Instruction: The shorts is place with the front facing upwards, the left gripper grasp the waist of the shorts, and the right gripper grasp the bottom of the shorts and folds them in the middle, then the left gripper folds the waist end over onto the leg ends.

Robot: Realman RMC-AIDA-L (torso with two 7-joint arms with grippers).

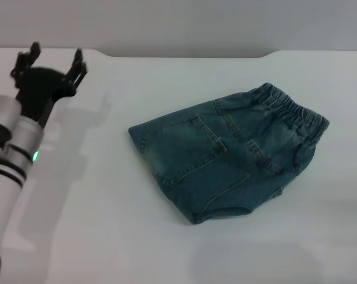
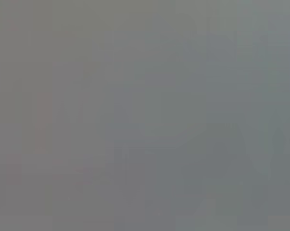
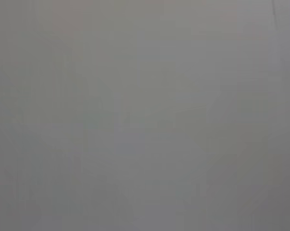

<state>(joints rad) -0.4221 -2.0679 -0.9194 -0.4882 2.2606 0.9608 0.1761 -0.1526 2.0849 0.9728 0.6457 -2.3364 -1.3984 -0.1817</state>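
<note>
Blue denim shorts (image 1: 225, 157) lie flat on the white table (image 1: 95, 225), folded in half along their length. The puckered elastic waist (image 1: 288, 112) points to the far right. The straight stitched leg ends (image 1: 157, 174) face the near left. My left gripper (image 1: 55, 52) hovers at the far left of the table, well away from the shorts, open and empty. A green light glows on its arm. The right gripper is out of view. Both wrist views show only plain grey.
The table's far edge (image 1: 184, 54) meets a grey wall behind the shorts. Nothing else lies on the white surface around the garment.
</note>
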